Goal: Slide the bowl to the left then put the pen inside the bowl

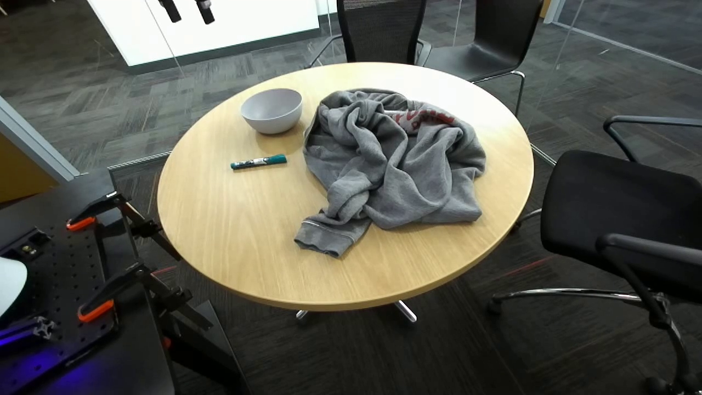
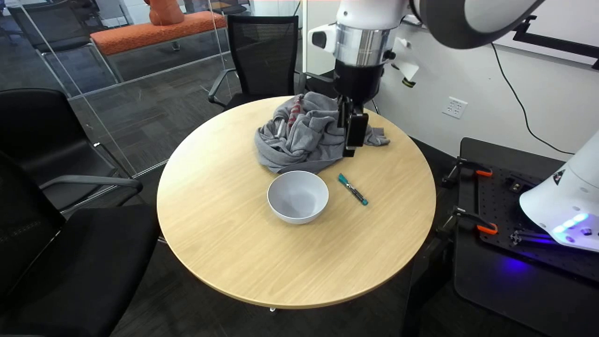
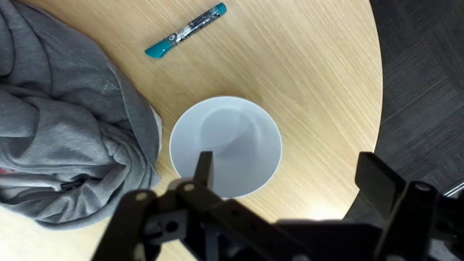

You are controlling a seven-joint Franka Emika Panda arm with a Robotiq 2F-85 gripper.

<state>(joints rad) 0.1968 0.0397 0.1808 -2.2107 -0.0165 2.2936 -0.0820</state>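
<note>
The light grey bowl (image 1: pixel 272 111) stands upright on the round wooden table, beside the grey cloth heap. It also shows in an exterior view (image 2: pixel 298 196) and in the wrist view (image 3: pixel 224 139); its inside looks empty. The teal-green and dark pen (image 1: pixel 259 162) lies flat on the table near the bowl, apart from it; it also shows in an exterior view (image 2: pixel 353 189) and the wrist view (image 3: pixel 186 30). My gripper (image 3: pixel 284 157) is open and empty, raised above the table. In the wrist view one finger overlaps the bowl's near part. Its fingertips show at the top of an exterior view (image 1: pixel 191 21).
A heaped grey sweatshirt (image 1: pixel 395 159) covers much of the table and lies close to the bowl. The round table (image 2: pixel 224 252) has a curved edge, seen at the right in the wrist view. A black robot bench (image 2: pixel 496 276) and several chairs (image 1: pixel 620 214) stand around it.
</note>
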